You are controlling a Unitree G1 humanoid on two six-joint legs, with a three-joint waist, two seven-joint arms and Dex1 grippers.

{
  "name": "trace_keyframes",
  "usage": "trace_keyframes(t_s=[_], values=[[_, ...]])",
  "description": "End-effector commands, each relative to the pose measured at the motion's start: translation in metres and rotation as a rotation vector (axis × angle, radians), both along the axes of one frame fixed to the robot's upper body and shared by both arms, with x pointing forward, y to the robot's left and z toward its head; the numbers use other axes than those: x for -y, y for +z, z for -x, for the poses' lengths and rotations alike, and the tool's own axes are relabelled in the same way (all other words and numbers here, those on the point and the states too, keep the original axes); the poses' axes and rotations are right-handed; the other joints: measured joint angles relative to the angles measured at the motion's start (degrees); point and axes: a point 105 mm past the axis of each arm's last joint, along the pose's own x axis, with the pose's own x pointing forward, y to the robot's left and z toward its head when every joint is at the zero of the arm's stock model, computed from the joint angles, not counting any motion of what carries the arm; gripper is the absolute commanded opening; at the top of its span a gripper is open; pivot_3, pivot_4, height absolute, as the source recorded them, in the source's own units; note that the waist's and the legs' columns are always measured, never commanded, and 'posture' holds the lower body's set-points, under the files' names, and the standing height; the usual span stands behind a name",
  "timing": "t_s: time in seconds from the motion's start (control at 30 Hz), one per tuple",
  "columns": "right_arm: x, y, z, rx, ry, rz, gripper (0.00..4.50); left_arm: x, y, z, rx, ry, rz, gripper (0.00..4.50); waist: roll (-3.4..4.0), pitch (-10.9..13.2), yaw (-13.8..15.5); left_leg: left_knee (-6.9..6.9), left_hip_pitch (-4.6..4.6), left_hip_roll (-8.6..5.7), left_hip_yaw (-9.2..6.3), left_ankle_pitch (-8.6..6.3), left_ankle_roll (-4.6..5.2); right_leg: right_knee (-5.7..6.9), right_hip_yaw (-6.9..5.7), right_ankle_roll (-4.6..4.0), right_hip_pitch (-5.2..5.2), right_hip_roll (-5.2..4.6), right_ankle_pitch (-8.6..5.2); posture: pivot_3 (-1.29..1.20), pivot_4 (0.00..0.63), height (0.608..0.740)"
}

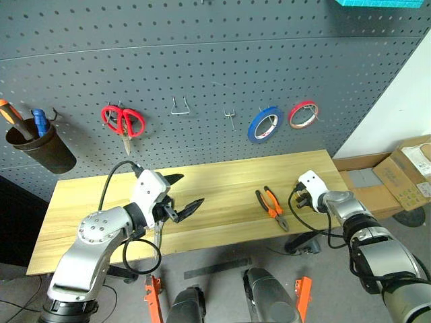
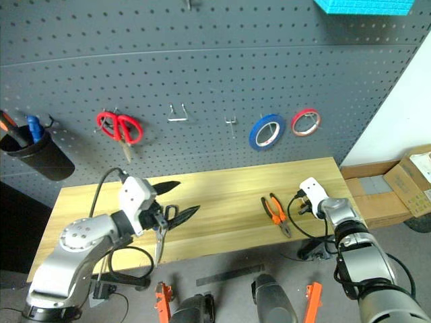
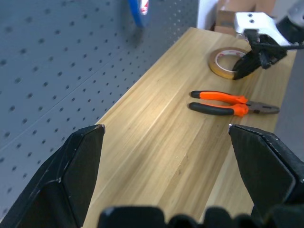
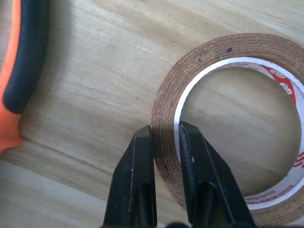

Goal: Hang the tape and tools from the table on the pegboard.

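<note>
I've got the right claw point(image 4: 165, 142) clamped on the tape point(image 4: 228, 118) rim, lower right; left claw point(image 1: 180, 193) wide open, empty. Next I lift it toward a free pegboard point(image 1: 202, 67) hook point(image 1: 179, 108).

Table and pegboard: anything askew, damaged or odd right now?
Nothing stands out. The tape lies flat on the table with the right hand shut on its wall, the pliers lie beside it, and the pegboard items hang normally.

tape rolls showing: 3 – yellow roll point(image 3: 228, 61), blue roll point(image 1: 264, 124), red roll point(image 1: 304, 114) | pliers point(image 1: 272, 205) lying: 1 | red-handled scissors point(image 1: 124, 124) hanging: 1 | black cup point(image 1: 40, 149) hanging: 1
</note>
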Motion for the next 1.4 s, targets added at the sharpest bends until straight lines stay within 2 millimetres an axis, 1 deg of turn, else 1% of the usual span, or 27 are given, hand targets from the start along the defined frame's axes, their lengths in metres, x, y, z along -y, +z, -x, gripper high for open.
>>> trace_keyframes(t_s=[0.03,0.1,0.13,0.17,0.23,0.3,0.37,0.43,0.5,0.6,0.73,0.83,0.93,1.1,1.17,1.27,1.33,1.4], values=[[0.007,0.025,-0.004,0.094,0.026,0.007,0.12,-0.004,0.014,0.008,0.048,-0.025,0.006,4.5,0.08,0.18,0.11,-0.01,-0.03,0.0,0.0,0.0,0.0,0.0,0.0,0.0,-0.04,-0.02,-0.01,-0.22,0.227,0.74],[0.0,0.048,-0.005,0.189,0.079,0.022,0.12,-0.008,0.013,0.009,0.045,-0.023,-0.001,4.5,0.23,0.32,0.19,-0.03,-0.14,-0.01,-0.01,0.0,0.0,0.01,0.0,0.03,-0.14,-0.08,-0.03,-0.22,0.229,0.74],[-0.007,0.062,-0.002,0.242,0.109,0.023,0.12,-0.009,0.013,0.01,0.041,-0.025,-0.001,4.5,0.3,0.39,0.21,-0.04,-0.22,-0.01,0.0,0.0,0.0,0.02,0.02,0.04,-0.24,-0.1,-0.04,-0.22,0.229,0.74],[-0.015,0.075,0.003,0.289,0.135,0.024,0.12,-0.01,0.013,0.011,0.038,-0.027,0.003,4.5,0.34,0.4,0.25,-0.03,-0.39,-0.01,0.0,0.0,0.0,0.05,0.02,0.04,-0.4,-0.11,-0.04,-0.23,0.232,0.74],[-0.039,0.095,0.023,0.383,0.228,0.045,0.12,-0.013,0.015,0.013,0.028,-0.032,0.019,4.5,0.42,0.45,0.25,0.03,-0.85,0.02,-0.06,0.01,-0.01,0.14,-0.02,0.05,-0.86,-0.11,-0.03,-0.24,0.239,0.74],[-0.073,0.106,0.053,0.457,0.316,0.035,0.12,-0.016,0.018,0.015,0.015,-0.036,0.05,4.5,0.43,0.48,0.24,-0.02,-0.92,0.08,-0.11,0.0,-0.02,0.13,-0.06,0.05,-0.94,-0.1,-0.03,-0.25,0.245,0.74],[-0.098,0.11,0.079,0.498,0.368,0.016,0.12,-0.018,0.019,0.017,0.005,-0.044,0.057,4.5,0.41,0.5,0.25,-0.05,-0.96,0.17,-0.19,-0.03,-0.08,0.13,-0.1,0.02,-0.99,-0.1,-0.05,-0.26,0.252,0.74],[-0.118,0.117,0.096,0.562,0.403,0.008,0.12,-0.019,0.02,0.018,0.002,-0.049,0.051,4.5,0.4,0.66,0.2,-0.04,-0.96,0.2,-0.23,-0.05,-0.11,0.12,-0.12,-0.01,-1.0,-0.09,-0.07,-0.26,0.258,0.74],[-0.135,0.131,0.105,0.674,0.446,0.028,0.12,-0.02,0.021,0.018,0.001,-0.053,0.049,4.5,0.31,0.96,0.14,0.01,-0.94,0.13,-0.22,-0.05,-0.1,0.1,-0.01,0.02,-1.03,-0.12,-0.07,-0.26,0.259,0.74],[-0.151,0.154,0.102,0.841,0.495,0.074,0.12,-0.022,0.028,0.015,0.013,-0.046,0.063,4.5,-0.03,1.32,0.07,0.17,-0.93,0.02,-0.12,-0.02,-0.09,0.07,0.04,0.13,-1.02,-0.26,0.0,-0.26,0.263,0.74],[-0.172,0.187,0.082,1.057,0.539,0.104,0.12,-0.027,0.04,0.01,0.041,-0.019,0.099,4.5,-0.2,1.59,-0.05,0.25,-0.93,0.05,-0.13,0.0,-0.08,0.09,-0.01,0.08,-1.02,-0.24,0.03,-0.26,0.266,0.74],[-0.192,0.198,0.067,1.123,0.584,0.088,0.12,-0.031,0.041,0.009,0.045,-0.007,0.091,4.5,-0.2,1.6,-0.13,0.06,-0.92,0.08,-0.1,0.0,-0.08,0.12,-0.06,0.04,-1.08,-0.19,0.03,-0.25,0.263,0.74],[-0.209,0.199,0.055,1.137,0.621,0.065,0.12,-0.031,0.042,0.009,0.04,-0.001,0.095,4.5,-0.2,1.59,0.09,-0.07,-1.11,0.12,-0.14,-0.01,-0.09,0.21,-0.11,-0.35,-1.33,-0.19,0.16,-0.24,0.256,0.74],[-0.232,0.199,0.035,1.151,0.666,0.045,0.12,-0.032,0.043,0.012,0.022,0.005,0.1,4.5,-0.19,1.59,0.19,0.02,-1.97,0.08,-0.29,-0.03,-0.11,0.24,-0.11,-0.37,-2.1,-0.47,0.22,-0.22,0.252,0.74],[-0.237,0.196,0.024,1.131,0.649,0.041,0.12,-0.033,0.042,0.012,0.027,0.014,0.091,4.5,-0.19,1.59,0.2,0.01,-1.99,0.05,-0.29,-0.04,-0.12,0.22,-0.11,-0.36,-2.12,-0.54,0.23,-0.22,0.252,0.74],[-0.233,0.188,0.011,1.087,0.599,0.035,0.12,-0.031,0.041,0.014,0.019,0.005,0.084,4.5,-0.2,1.59,0.22,0.01,-1.97,0.05,-0.33,-0.04,-0.11,0.25,-0.13,-0.37,-2.11,-0.54,0.23,-0.2,0.244,0.74],[-0.229,0.185,0.007,1.071,0.573,0.022,0.83,-0.029,0.041,0.016,0.007,-0.005,0.087,4.5,-0.2,1.59,0.31,0.01,-1.98,0.06,-0.38,-0.04,-0.11,0.28,-0.16,-0.39,-2.11,-0.53,0.24,-0.2,0.24,0.74],[-0.223,0.18,0.009,1.045,0.549,-0.011,1.34,-0.029,0.041,0.017,0.009,-0.008,0.087,4.5,-0.2,1.58,0.39,0.03,-1.98,0.05,-0.39,-0.04,-0.11,0.3,-0.16,-0.39,-2.11,-0.53,0.24,-0.2,0.24,0.74]])
